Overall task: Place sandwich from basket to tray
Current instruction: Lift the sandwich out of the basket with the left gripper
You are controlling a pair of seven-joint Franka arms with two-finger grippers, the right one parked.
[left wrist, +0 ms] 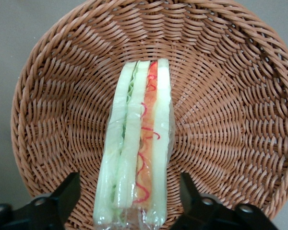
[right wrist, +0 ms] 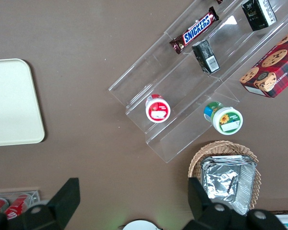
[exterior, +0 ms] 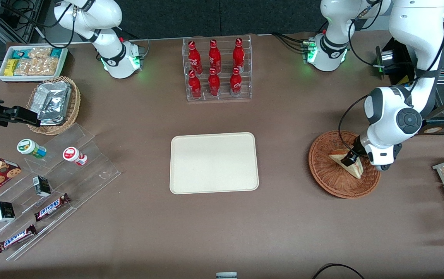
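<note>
The sandwich (left wrist: 137, 143) lies in the round brown basket (left wrist: 240, 110) at the working arm's end of the counter (exterior: 283, 217), resting on the wicker with its layered cut edge facing up toward the wrist camera. The tool (left wrist: 129, 201) hangs directly above it, and its two fingers (left wrist: 62, 196) stand apart, one on each flat bread face, with a gap on both sides, so nothing is gripped yet. The wedge's long axis runs straight between the fingers, so closing would squeeze across its thin width. The tray (exterior: 214, 162) sits bare at mid-counter, well apart from the basket, toward the parked arm.
</note>
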